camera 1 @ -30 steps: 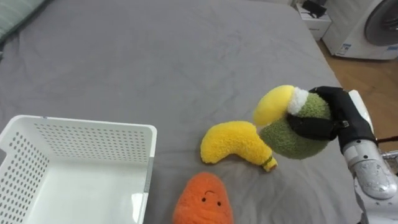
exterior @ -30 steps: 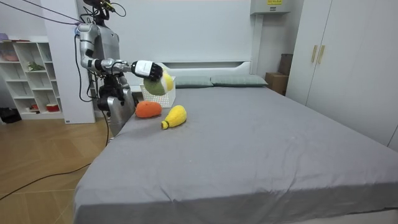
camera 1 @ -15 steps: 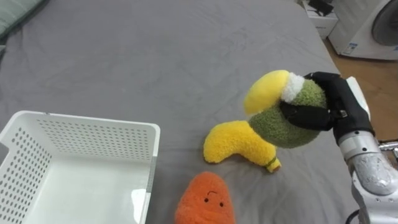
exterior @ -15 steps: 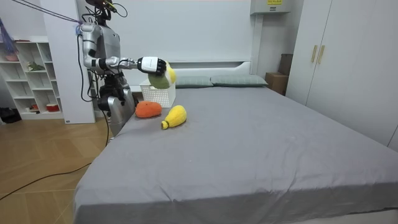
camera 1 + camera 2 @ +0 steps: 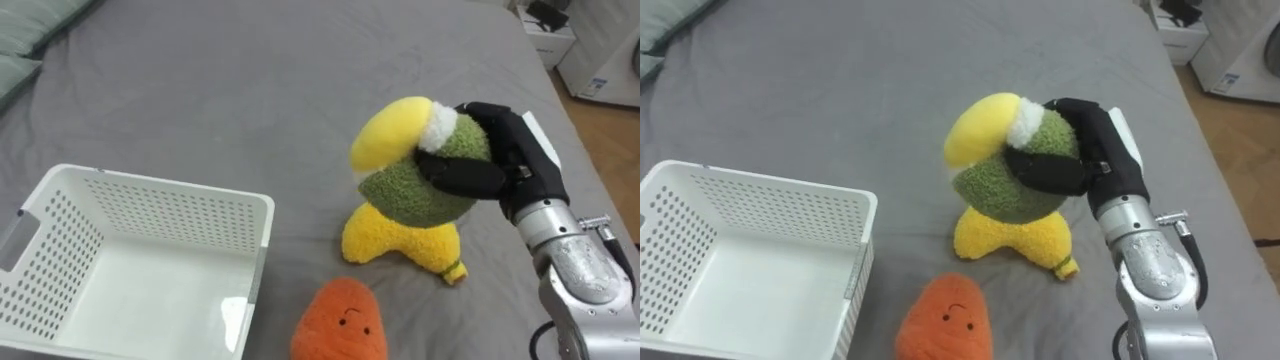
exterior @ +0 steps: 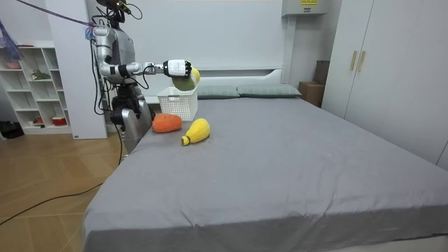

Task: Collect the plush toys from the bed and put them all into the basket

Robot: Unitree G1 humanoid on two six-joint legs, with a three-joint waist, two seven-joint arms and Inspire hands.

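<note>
1. Status. I have the right hand (image 5: 515,150) closed on the green-and-yellow plush toy (image 5: 415,190), fingers and thumb curled around its green body. The toy is lifted clear of the bed (image 5: 250,80). In the eye views it hangs over the yellow plush toy (image 5: 390,238), which lies on the sheet, and to the right of the white basket (image 5: 170,188). The orange plush toy (image 5: 340,325) lies just in front of the yellow one, near the basket's right wall. The basket looks empty.

2. Hazard: slip from the grasp. The body is soft and I judge the hold to bear on pile, not on a firm core. The yellow end juts out toward the basket, unsupported. A fast swing to the left could let the toy rotate or squeeze out of the fingers. It would then land on the yellow toy, or roll toward the bed's right edge and the floor.

3. Hazard: contact with the basket wall. If I carry the toy across too low, the jutting yellow end may catch the rim. The basket looks light and could slide or tip.

4. Hazard: early release. Opening the hand before the toy is past the right wall would drop it on the rim or among the two toys on the sheet.
</note>
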